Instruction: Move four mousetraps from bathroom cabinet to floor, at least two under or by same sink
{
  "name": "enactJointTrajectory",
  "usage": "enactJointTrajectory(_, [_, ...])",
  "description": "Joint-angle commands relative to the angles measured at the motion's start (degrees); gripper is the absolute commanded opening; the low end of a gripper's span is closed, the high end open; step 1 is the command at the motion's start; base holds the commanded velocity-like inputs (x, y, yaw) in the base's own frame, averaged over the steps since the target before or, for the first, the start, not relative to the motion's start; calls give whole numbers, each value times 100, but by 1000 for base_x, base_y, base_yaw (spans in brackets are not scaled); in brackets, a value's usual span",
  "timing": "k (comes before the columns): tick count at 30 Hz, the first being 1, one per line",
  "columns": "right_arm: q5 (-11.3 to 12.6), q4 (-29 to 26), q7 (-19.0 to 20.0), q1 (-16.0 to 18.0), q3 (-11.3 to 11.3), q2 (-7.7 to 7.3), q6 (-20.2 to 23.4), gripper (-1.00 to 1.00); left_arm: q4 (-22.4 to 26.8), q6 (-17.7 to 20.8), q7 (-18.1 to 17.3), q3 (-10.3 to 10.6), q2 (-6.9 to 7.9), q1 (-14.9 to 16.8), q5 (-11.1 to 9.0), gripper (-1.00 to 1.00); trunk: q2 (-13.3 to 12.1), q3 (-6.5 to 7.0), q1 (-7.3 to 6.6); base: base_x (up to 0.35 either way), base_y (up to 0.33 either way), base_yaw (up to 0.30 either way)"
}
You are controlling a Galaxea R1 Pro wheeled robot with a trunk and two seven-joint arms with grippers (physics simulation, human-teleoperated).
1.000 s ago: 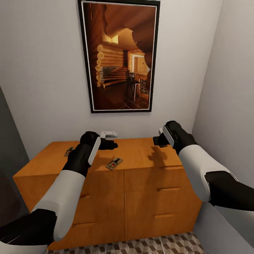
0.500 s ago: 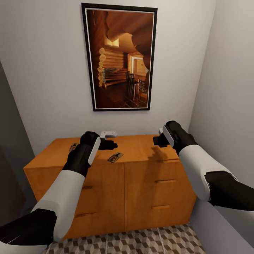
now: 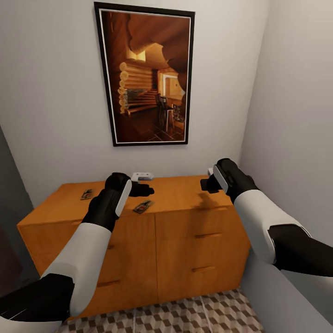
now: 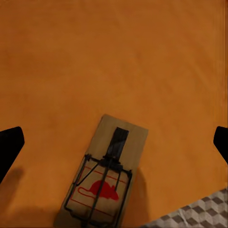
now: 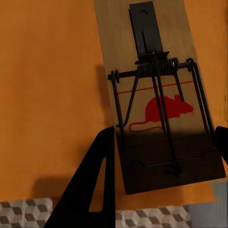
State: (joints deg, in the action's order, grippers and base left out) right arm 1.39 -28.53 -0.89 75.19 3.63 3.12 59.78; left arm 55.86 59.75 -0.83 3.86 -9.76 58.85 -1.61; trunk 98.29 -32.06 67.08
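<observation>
Reaching over the cabinet [image 3: 185, 199], both grippers spread; right gripper [image 5: 164, 156] straddles a mousetrap [image 5: 156, 90], closing next

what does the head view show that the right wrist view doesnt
Head view alone: the framed picture on the wall, the drawer fronts of the cabinet, a mousetrap near its far left corner, another mousetrap by the front edge, and both arms.

Right wrist view alone: a close mousetrap with its red mouse print and metal spring bar, lying between the right pincer fingers.

Both share: the orange cabinet top and a strip of the cube-patterned bathroom floor.
</observation>
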Motion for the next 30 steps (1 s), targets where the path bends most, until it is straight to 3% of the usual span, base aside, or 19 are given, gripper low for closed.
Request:
enactJointTrajectory(1, [20,-4,-11,4,24,-3,22,-100,2,25,-1,1,1,4,-16,100,3,-7,0,0,0,-79])
enactJointTrajectory(24, [36,23,-24,4,24,1,22,-100,-7,25,12,27,28,4,-5,100,3,-7,0,0,0,-12])
enactJointTrajectory(30, [51,28,-30,4,24,-3,22,-100,9,25,13,41,21,4,1,100,3,-7,0,-49,156,0])
